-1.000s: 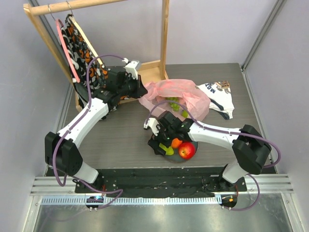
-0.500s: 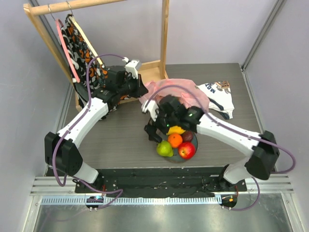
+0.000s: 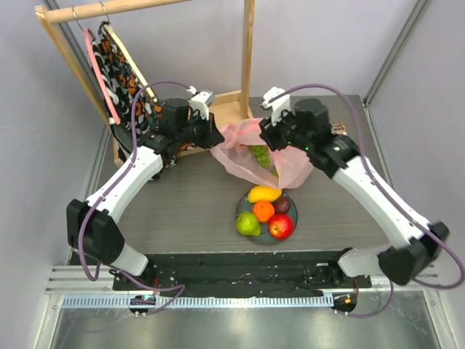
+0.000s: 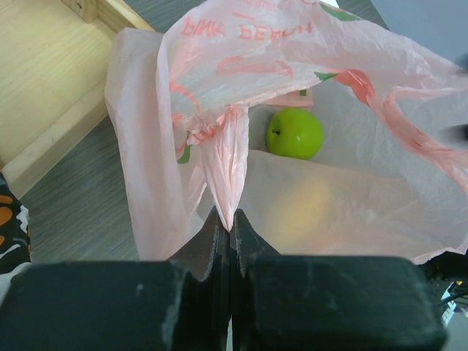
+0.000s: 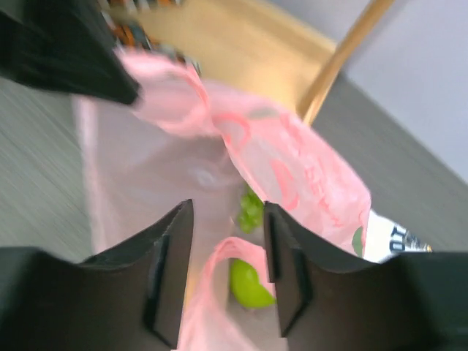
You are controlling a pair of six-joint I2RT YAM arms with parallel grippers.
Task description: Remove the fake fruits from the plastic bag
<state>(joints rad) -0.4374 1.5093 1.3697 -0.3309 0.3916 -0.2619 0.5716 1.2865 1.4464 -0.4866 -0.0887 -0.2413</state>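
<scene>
The pink plastic bag (image 3: 290, 163) lies behind the plate, its mouth held up. My left gripper (image 3: 212, 135) is shut on the bag's bunched left edge (image 4: 227, 168). Inside the bag lie a green apple (image 4: 295, 133) and a bunch of green grapes (image 3: 259, 154). My right gripper (image 3: 270, 135) hovers over the bag's mouth with its jaws apart. In the right wrist view a pink handle loop (image 5: 219, 256) sits below the gap, loose, with the apple (image 5: 248, 287) and grapes (image 5: 251, 208) beneath. The plate (image 3: 294, 215) holds a mango (image 3: 263, 193), orange (image 3: 263, 210), purple fruit (image 3: 282, 205), red apple (image 3: 280, 227) and green pear (image 3: 247, 223).
A wooden clothes rack (image 3: 247, 51) stands at the back, its base board (image 4: 44, 80) just left of the bag. A patterned cloth (image 3: 123, 73) hangs on its left side. A white-and-navy cloth (image 3: 330, 149) lies right of the bag, partly under my right arm.
My right arm has left a green pear on the plate and swung back over the bag's mouth, its jaws narrower than before. The left gripper has kept its hold, lifting the bag's edge slightly.
</scene>
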